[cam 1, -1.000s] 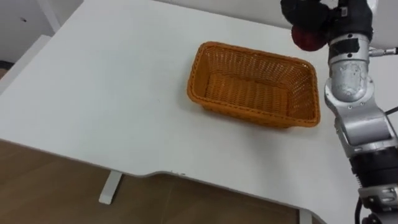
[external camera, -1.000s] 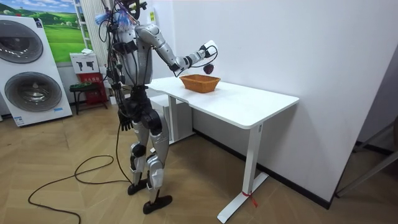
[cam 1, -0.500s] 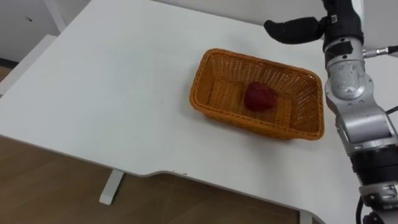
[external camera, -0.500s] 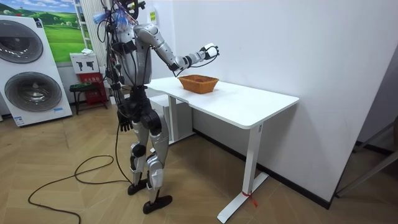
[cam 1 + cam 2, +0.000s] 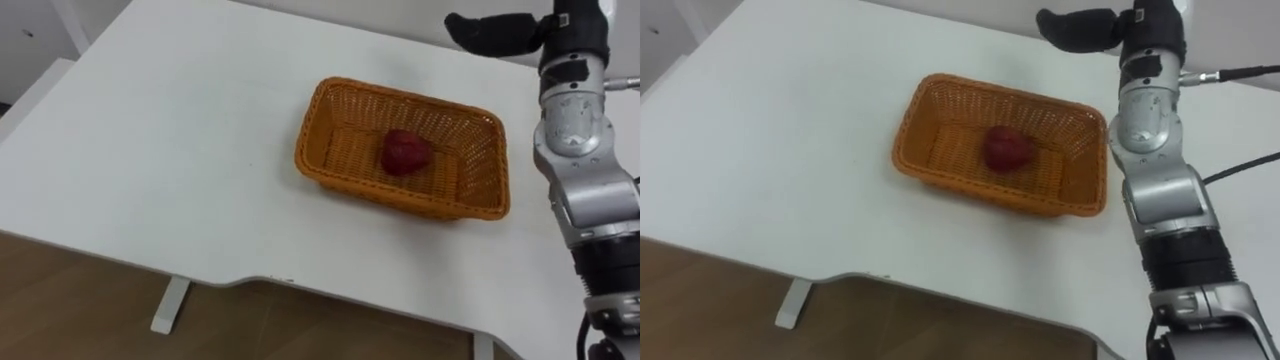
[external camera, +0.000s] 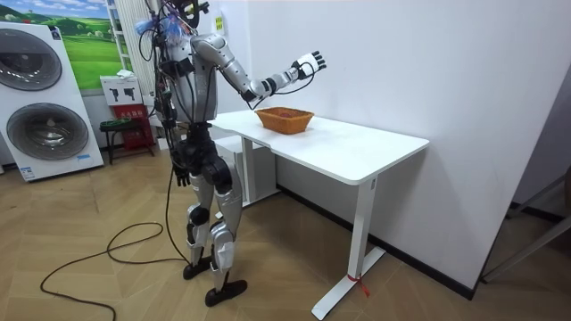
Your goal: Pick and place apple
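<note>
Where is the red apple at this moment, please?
The red apple lies inside the orange wicker basket on the white table, right of centre in both eye views.

Two views look down from the robot's head, close above the white tabletop (image 5: 150,150) — the basket (image 5: 400,197) sits near the middle of the frame in both. The right eye view looks from a little to one side, so the basket lies more to the left there. The room view stands far off and looks across at the whole robot — tabletop and basket show small, upper middle.
</note>
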